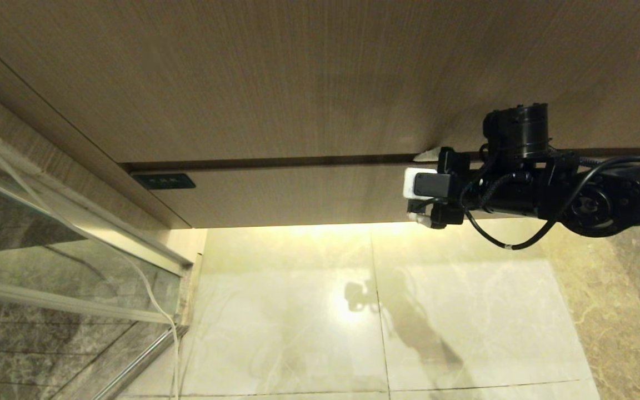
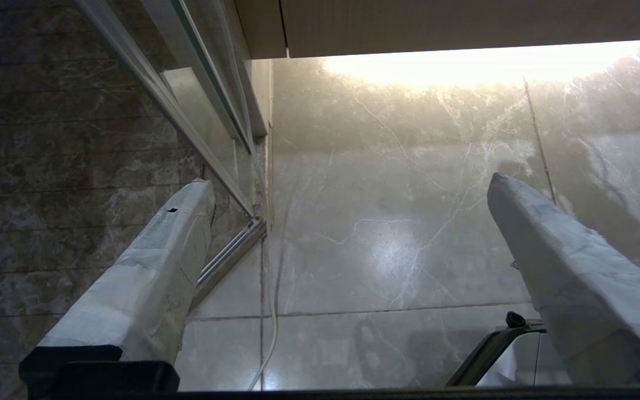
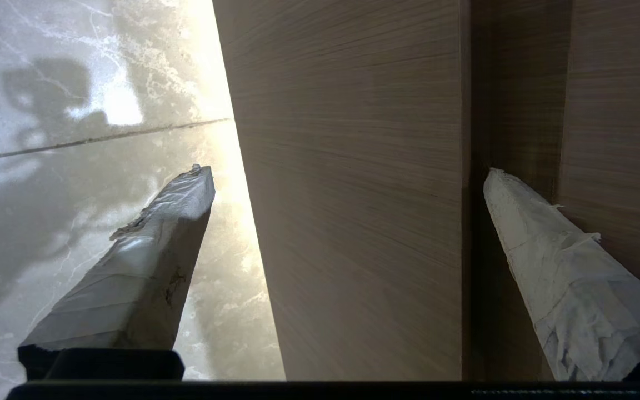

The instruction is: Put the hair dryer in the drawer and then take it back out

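The drawer [image 1: 298,194] is pushed in; its narrow wood-grain front, with a small black mark [image 1: 163,181] at its left end, sits under a much taller wood panel [image 1: 298,83]. The hair dryer is out of view. My right gripper [image 1: 423,186] is at the right part of the drawer front, open and straddling it. One finger is by the dark gap above the front, the other below its bottom edge. In the right wrist view the drawer front [image 3: 353,194] fills the space between the wrapped fingers [image 3: 186,194] of the right gripper [image 3: 348,172]. My left gripper [image 2: 350,180] hangs open over the floor with nothing in it.
A glass partition with metal rails [image 1: 64,261] stands at the left, with a thin white cord [image 1: 159,311] hanging beside it. Glossy marble floor [image 1: 464,311] lies below the cabinet, lit by a strip under the drawer. A dark frame piece [image 2: 492,344] shows near the left gripper.
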Robot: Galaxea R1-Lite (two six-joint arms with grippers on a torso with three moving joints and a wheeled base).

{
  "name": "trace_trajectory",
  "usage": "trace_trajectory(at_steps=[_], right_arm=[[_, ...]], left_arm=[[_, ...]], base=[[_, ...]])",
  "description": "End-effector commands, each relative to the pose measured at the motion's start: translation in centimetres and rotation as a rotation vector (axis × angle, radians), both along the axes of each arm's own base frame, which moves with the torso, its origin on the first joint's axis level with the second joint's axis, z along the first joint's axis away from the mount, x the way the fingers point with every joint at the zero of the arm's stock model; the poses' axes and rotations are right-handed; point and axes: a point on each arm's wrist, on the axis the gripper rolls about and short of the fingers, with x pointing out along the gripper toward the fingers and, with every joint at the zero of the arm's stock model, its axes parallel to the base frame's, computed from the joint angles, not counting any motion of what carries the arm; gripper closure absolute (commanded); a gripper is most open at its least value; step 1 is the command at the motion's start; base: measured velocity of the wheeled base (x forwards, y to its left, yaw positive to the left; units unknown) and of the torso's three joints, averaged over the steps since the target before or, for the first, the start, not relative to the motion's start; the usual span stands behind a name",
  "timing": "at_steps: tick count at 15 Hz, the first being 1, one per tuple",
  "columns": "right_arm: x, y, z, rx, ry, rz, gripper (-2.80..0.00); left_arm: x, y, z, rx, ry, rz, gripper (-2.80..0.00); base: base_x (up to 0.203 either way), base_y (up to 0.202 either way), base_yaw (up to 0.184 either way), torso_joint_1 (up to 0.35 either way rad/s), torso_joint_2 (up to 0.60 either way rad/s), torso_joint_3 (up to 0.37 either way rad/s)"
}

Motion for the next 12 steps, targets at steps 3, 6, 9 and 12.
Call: trace_trajectory(at_steps=[3,6,9,12], right_arm=[[0.5,0.2,-0.7,-0.011,0.007,0.003,-2.8],[0.8,0.3,-0.7,0.001,-0.02,0.0,-2.8],[1.0,0.3,-1.0,0.002,-0.024,-0.002,-2.8],[1.4,0.4,-1.2,0.006,-0.032,-0.001,-2.8]], left_arm=[[0.0,0.0,0.0,0.001,0.0,0.0,-2.8],[0.0,0.0,0.0,0.001,0.0,0.0,-2.8],[0.0,0.0,0.0,0.001,0.0,0.0,-2.8],[0.0,0.0,0.0,0.0,0.0,0.0,-2.8]], base=[[0.0,0.0,0.0,0.0,0.0,0.0],[0.0,0.0,0.0,0.0,0.0,0.0],[0.0,0.0,0.0,0.0,0.0,0.0],[0.0,0.0,0.0,0.0,0.0,0.0]])
